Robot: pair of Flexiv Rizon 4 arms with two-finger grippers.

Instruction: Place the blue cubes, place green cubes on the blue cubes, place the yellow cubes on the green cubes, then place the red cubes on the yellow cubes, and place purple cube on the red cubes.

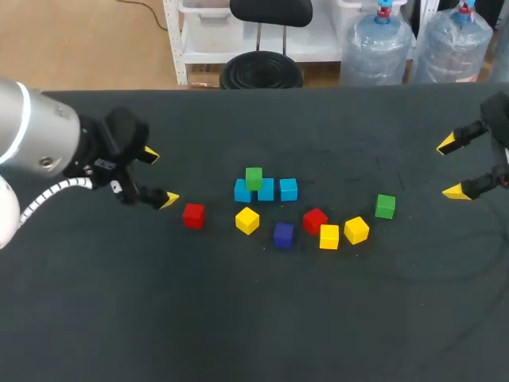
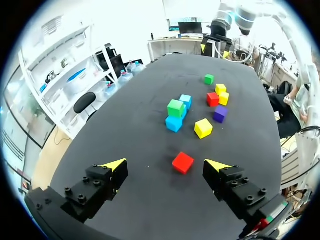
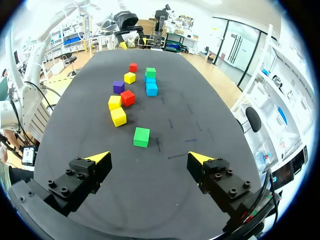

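Three blue cubes (image 1: 288, 189) stand in a row at the table's middle, and one green cube (image 1: 254, 177) sits on top of them. In front of the row lie a red cube (image 1: 193, 215), a yellow cube (image 1: 247, 220), a purple cube (image 1: 283, 234), a second red cube (image 1: 315, 220) and two more yellow cubes (image 1: 329, 236). Another green cube (image 1: 385, 206) lies to the right. My left gripper (image 1: 160, 177) is open, with the lone red cube (image 2: 183, 162) just ahead of its fingers. My right gripper (image 1: 451, 167) is open and empty, the loose green cube (image 3: 142, 136) ahead of it.
The black table (image 1: 254, 318) has bare surface in front of the cubes and behind them. Both arms hang near the table's side edges, well apart from each other.
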